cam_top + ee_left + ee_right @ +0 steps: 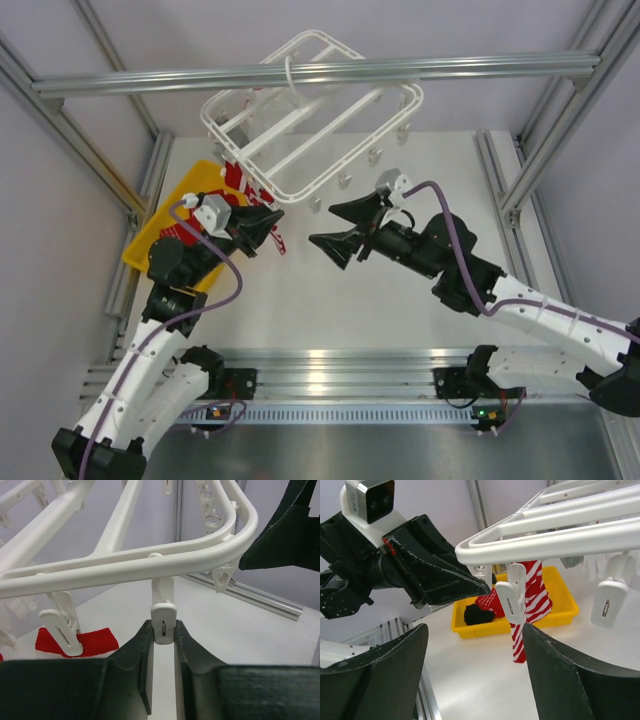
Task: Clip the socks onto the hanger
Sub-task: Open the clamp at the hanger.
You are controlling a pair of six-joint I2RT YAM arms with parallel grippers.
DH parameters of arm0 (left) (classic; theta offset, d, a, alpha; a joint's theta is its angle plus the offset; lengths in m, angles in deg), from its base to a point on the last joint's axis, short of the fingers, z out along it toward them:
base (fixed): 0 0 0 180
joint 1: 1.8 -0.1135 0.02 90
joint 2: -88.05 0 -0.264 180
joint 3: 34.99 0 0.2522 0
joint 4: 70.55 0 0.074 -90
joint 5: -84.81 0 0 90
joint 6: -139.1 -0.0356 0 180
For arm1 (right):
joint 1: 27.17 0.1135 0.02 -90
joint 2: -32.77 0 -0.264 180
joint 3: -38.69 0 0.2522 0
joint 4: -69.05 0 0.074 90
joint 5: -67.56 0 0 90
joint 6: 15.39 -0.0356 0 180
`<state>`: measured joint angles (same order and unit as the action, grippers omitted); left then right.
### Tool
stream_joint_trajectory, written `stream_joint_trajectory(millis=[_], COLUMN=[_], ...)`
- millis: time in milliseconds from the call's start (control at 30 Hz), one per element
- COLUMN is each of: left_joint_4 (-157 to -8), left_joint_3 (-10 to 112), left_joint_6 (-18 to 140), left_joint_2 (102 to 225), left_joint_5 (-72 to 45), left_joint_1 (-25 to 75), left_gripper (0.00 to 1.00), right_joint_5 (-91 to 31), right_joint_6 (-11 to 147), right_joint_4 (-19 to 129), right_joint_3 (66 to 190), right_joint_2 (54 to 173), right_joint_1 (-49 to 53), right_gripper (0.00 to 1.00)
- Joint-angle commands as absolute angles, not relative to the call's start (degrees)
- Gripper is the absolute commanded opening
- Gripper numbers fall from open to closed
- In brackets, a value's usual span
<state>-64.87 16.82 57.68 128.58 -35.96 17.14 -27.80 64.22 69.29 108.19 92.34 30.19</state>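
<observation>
One hanger (150,562) clip (163,622) between left jaws

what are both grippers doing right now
Left gripper: closed on a small white plastic clip of the white plastic hanger frame.
Right gripper: open, holding nothing.

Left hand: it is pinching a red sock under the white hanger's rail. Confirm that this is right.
Not right. The left hand is pinching a white clip under the white hanger's rail, not a red sock, as the left wrist view shows. The red sock hangs from the next clip, beside the hand.
</observation>
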Motion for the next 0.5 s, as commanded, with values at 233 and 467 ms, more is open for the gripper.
stream_joint_trajectory(millis=[233,467], left_joint_4=[-80.59,-92.64], left_joint_3=[24.73,30.71], left_joint_6=[49.72,42.43], left_joint_2=[127.77,129.79], left_joint_5=[-41.66,-44.4], left_joint_1=[17.44,17.44], left_gripper=[0.01,0.0], right_joint_5=[-19.63,-17.34], right_joint_6=[59.41,56.43], right_joint_4=[72.52,74.71], right_joint_3=[114.67,114.32], right_joint_2=[96.23,98.33], right_joint_1=[34.44,35.14], right_gripper=[0.84,0.86])
